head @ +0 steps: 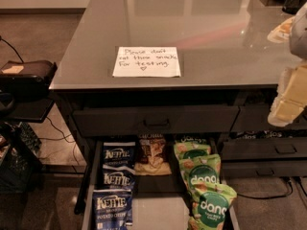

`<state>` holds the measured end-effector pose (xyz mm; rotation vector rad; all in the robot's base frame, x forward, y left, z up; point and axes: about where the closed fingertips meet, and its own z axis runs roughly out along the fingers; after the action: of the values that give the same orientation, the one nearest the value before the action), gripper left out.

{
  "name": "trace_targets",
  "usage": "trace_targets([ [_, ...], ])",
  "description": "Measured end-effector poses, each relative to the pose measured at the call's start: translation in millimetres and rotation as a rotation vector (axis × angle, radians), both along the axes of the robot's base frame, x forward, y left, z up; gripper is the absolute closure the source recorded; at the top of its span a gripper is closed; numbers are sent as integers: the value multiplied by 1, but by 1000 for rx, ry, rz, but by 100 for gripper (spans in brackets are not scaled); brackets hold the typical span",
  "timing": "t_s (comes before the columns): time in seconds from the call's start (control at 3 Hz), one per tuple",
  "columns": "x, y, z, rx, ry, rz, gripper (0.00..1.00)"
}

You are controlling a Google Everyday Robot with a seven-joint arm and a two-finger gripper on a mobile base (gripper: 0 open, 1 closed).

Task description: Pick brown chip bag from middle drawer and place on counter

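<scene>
Approach step: gripper point(289, 97) over the counter's point(192, 28) right part, its grip open. Next I reach the brown chip bag point(152, 156), middle drawer's point(158, 211) back.

Hand point(288, 102) over the right part of the counter point(192, 28)

White handwritten note point(147, 62) lies flat on the tabletop point(211, 28), near its front edge. Three blue Kettle bags point(118, 178) in a column, left; three green dang bags point(204, 175) in a column, right. Closed drawer front point(157, 121) with recessed handle sits above them. Black case point(26, 73) far left. Pincer point(288, 102) at right edge.
</scene>
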<state>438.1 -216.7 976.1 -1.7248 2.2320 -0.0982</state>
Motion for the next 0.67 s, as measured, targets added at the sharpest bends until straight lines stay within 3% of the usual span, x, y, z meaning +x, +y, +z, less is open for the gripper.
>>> trace_targets([
  [0.67, 1, 4, -8, 17, -1, 11, 0],
])
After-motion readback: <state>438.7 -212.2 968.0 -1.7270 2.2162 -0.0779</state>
